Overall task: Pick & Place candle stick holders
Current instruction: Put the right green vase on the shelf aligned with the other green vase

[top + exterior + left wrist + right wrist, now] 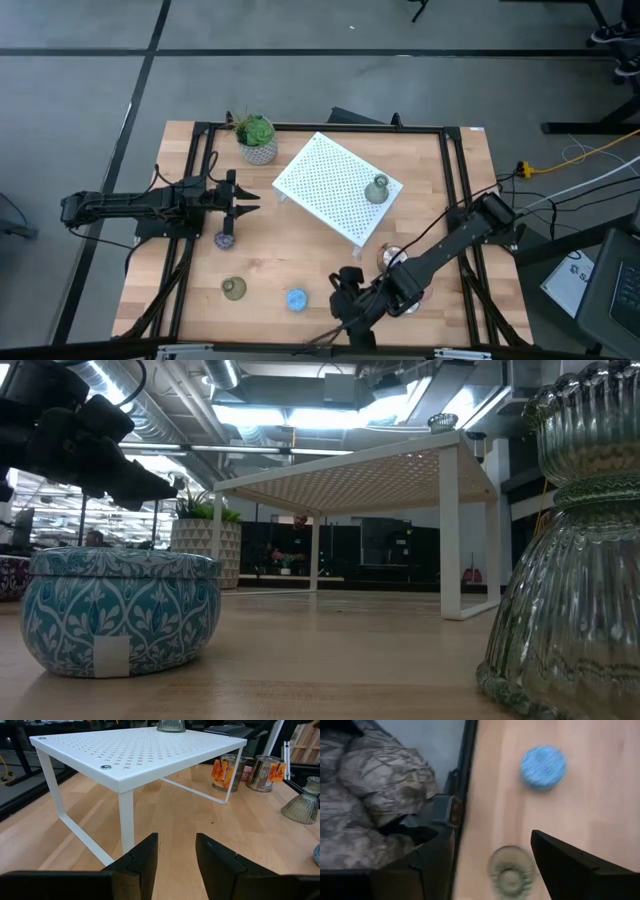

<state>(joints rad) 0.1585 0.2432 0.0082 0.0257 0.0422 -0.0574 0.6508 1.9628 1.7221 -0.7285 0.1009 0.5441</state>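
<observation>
My right gripper point(347, 292) hangs open over the table's near edge. In the right wrist view its fingers stand on either side of an olive-green holder point(510, 872) below them, without touching it. A blue holder point(296, 299) sits just left of it, another olive one point(234, 289) farther left, and a purple one point(226, 240) beyond that. A third olive holder point(377, 189) stands on the white perforated stand point(330, 180). Two silver holders point(227, 771) point(267, 771) stand near the right arm. My left gripper point(245, 195) waits open at the left, level, facing the stand.
A green potted plant point(257, 140) stands at the far edge, left of the stand. The table's black frame rail point(465, 770) runs close beside the right gripper, with the floor beyond it. Bare wood lies between the stand and the near row of holders.
</observation>
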